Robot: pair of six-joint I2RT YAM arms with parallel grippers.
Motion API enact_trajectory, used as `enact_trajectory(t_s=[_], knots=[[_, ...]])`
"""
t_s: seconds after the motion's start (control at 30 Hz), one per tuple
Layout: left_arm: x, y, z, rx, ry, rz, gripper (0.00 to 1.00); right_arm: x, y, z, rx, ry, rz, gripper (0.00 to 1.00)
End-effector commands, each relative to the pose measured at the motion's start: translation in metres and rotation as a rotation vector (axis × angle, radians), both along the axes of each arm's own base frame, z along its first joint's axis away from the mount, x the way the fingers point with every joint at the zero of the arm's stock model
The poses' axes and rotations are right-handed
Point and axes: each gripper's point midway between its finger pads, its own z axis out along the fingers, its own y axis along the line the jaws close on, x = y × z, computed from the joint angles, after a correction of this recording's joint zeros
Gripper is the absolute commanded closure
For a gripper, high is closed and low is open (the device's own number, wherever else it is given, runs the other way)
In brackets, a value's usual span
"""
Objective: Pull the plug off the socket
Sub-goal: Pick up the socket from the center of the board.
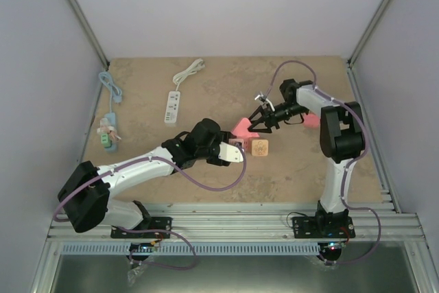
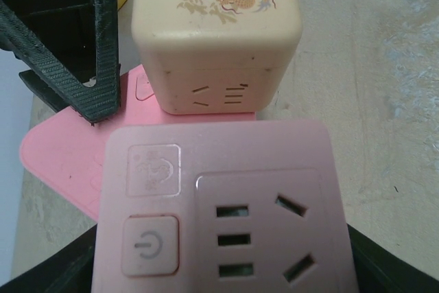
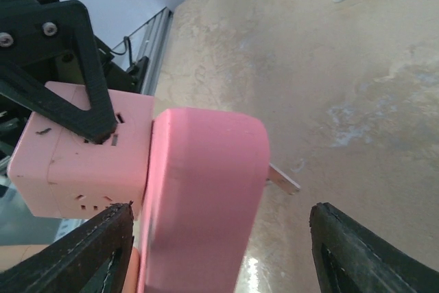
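Slipping is the main risk: the right hand [image 3: 219, 241] is open, its fingers [image 3: 89, 252] spread either side of the pink plug [image 3: 206, 190] low in the right wrist frame. Closing off-centre would likely skid off the plug's rounded body. A crooked pull could bend the metal prong [image 3: 285, 180]. It could also drag the pink socket cube [image 2: 226, 217] out of the left hand [image 2: 219, 271], which appears clenched on it at the bottom of the left wrist frame. The beige cube [image 2: 216, 32] just beyond could get knocked. Seen from above, both arms reach to mid-frame over the tabletop [image 1: 309, 176], hands nearly tip to tip.
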Motion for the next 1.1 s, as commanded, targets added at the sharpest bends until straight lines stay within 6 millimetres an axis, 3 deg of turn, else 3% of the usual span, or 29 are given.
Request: enact_trajectory(t_s=[0.0,0.17,0.43,0.73,0.8,0.93,1.07], knots=[[0.01,-0.016,0.037,-0.103,-0.079,-0.004,0.47,-0.009,0.007,0.013,0.071,0.014,0.045,0.31],[0.009,-0.016,0.036,-0.103,-0.076,-0.005,0.46,-0.009,0.008,0.019,0.092,0.01,0.054,0.4],[0.009,-0.015,0.034,-0.098,-0.077,-0.004,0.43,-0.009,0.008,0.02,0.106,0.023,0.058,0.64],[0.009,-0.014,0.031,-0.095,-0.085,-0.002,0.34,-0.01,0.009,0.024,0.114,0.023,0.061,0.99],[0.01,-0.014,0.03,-0.092,-0.09,-0.001,0.28,-0.011,0.009,0.026,0.116,0.019,0.063,1.0],[0.011,-0.013,0.028,-0.092,-0.093,0.005,0.01,-0.013,0.009,0.033,0.126,-0.002,0.07,0.99],[0.011,-0.012,0.027,-0.091,-0.095,0.011,0.0,-0.013,0.007,0.04,0.126,-0.036,0.074,0.99]])
